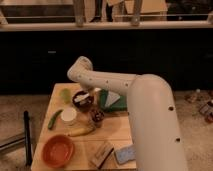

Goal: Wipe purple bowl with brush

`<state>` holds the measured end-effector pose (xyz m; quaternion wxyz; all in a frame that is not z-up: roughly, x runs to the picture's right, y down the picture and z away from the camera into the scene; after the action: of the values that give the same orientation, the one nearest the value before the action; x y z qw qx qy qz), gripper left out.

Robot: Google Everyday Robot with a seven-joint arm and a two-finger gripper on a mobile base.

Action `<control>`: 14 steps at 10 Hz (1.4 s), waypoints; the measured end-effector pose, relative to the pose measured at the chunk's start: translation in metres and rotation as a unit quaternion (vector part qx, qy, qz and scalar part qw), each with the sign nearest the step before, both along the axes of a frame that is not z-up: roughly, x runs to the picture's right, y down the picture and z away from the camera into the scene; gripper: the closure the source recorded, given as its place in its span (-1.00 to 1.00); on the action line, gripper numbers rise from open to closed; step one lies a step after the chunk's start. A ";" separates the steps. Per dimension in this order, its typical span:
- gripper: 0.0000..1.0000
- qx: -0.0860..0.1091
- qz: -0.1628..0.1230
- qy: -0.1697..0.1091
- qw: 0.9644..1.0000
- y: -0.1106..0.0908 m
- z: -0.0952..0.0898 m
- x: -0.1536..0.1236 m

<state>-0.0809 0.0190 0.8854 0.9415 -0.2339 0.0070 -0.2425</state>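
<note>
The purple bowl [81, 101] stands at the back of the wooden table [117, 131], left of centre. A pale stick, the brush [85, 95], lies slanted over the bowl's dark inside. My white arm reaches in from the right, bends at an elbow [80, 70] above the table's back edge and comes down onto the bowl. The gripper [88, 93] is at the bowl's upper right rim, right where the brush is, and the arm hides most of it.
A green and white packet [113, 99] lies right of the bowl. In front are a small dark object [96, 116], a white round container [68, 115], a banana [80, 131] and a green vegetable [54, 119]. An orange bowl [57, 150], wooden block [102, 154] and blue sponge [125, 154] line the near edge.
</note>
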 end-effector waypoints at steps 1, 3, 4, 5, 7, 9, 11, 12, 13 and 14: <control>0.96 -0.004 -0.006 0.001 1.000 0.004 0.002 -0.002; 0.96 -0.011 -0.009 0.003 1.000 0.008 0.004 0.000; 0.96 -0.014 -0.008 0.004 1.000 0.010 0.005 0.002; 0.96 -0.018 -0.004 0.008 1.000 0.011 0.007 0.008; 0.96 -0.022 0.004 0.017 1.000 0.011 0.009 0.019; 0.96 -0.024 0.021 0.030 0.999 0.008 0.013 0.038; 0.96 -0.025 0.035 0.039 0.998 0.001 0.019 0.044; 0.96 -0.028 0.036 0.043 0.998 -0.004 0.026 0.044; 0.96 -0.031 0.038 0.047 0.998 -0.010 0.034 0.044; 0.96 -0.032 0.039 0.048 0.998 -0.015 0.038 0.041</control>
<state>-0.0395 0.0042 0.9236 0.9408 -0.2755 0.0353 -0.1944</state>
